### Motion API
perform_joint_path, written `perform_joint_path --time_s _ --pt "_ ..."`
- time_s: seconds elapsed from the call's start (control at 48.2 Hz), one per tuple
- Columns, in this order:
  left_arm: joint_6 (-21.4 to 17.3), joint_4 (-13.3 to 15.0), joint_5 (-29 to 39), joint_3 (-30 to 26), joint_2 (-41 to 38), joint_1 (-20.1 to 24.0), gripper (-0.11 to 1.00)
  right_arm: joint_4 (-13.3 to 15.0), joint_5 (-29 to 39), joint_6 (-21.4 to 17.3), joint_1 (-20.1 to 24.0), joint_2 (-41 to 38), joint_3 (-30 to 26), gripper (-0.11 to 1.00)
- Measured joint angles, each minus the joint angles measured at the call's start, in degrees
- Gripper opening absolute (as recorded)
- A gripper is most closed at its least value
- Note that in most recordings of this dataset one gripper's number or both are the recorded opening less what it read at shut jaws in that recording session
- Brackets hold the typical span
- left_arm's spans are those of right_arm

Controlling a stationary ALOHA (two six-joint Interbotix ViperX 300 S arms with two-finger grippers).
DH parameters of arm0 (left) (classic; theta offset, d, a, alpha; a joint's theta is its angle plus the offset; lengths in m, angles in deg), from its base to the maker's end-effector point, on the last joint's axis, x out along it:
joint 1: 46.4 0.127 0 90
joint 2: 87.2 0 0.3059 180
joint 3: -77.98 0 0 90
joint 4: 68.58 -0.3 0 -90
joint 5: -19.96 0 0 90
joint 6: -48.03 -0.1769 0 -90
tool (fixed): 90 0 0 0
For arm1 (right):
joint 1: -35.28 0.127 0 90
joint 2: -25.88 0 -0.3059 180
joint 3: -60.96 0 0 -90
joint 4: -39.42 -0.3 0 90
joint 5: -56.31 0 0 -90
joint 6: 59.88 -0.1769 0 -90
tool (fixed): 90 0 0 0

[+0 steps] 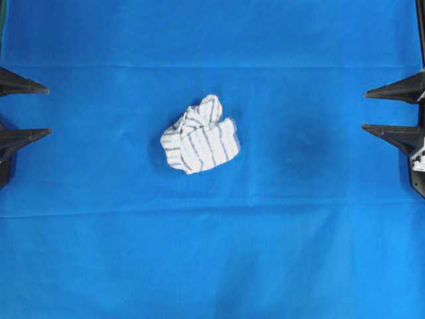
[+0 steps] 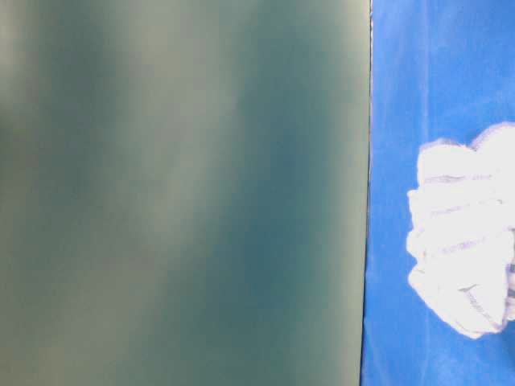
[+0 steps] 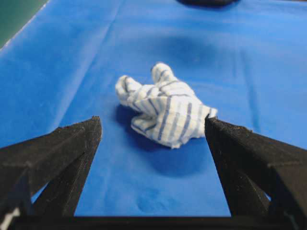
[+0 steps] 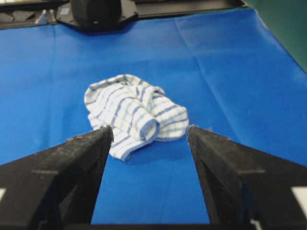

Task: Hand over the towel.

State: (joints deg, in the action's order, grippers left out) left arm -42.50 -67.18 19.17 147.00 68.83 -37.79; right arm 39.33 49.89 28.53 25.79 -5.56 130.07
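We see the towel point(image 1: 200, 135) lying crumpled in a loose bundle on the blue cloth point(image 1: 212, 266) that covers the worktop. It sits between the two hands and well apart from both, touched by neither. No container appears in any view; the towel rests directly on the cloth.

The left hand point(image 1: 48, 110) enters at the left edge of the overhead view with its two fingers spread and nothing between them; it is released. In the left wrist view the towel point(image 3: 165, 110) lies ahead of the left hand point(image 3: 153, 125), roughly centred in the gap between the fingers point(image 3: 62, 158). The right hand point(image 1: 365, 110) enters at the right edge, likewise spread and released. In the right wrist view the towel point(image 4: 134, 112) lies ahead of the right hand point(image 4: 149, 132), slightly toward its left finger.

Both hands are cut off by the frame edges in the overhead view; only the pointed fingertips show, plus a small white part below the right hand's lower finger. The table-level view is mostly filled by a blurred grey-green surface point(image 2: 181, 193) that we cannot identify; to its right, a strip of blue cloth point(image 2: 402, 80) and the out-of-focus towel point(image 2: 463, 233), cut off at the right edge. A dark base point(image 4: 98, 14) shows beyond the towel in the right wrist view, partly cropped.

We read no writing, brand or label anywhere.
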Motion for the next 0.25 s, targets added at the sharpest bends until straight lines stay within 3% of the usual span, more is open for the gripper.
perform_joint_path --time_s 0.249 --pt "0.00 -0.09 0.00 0.18 0.18 -0.09 0.91 0.00 -0.09 0.00 0.00 0.00 0.00 0.68"
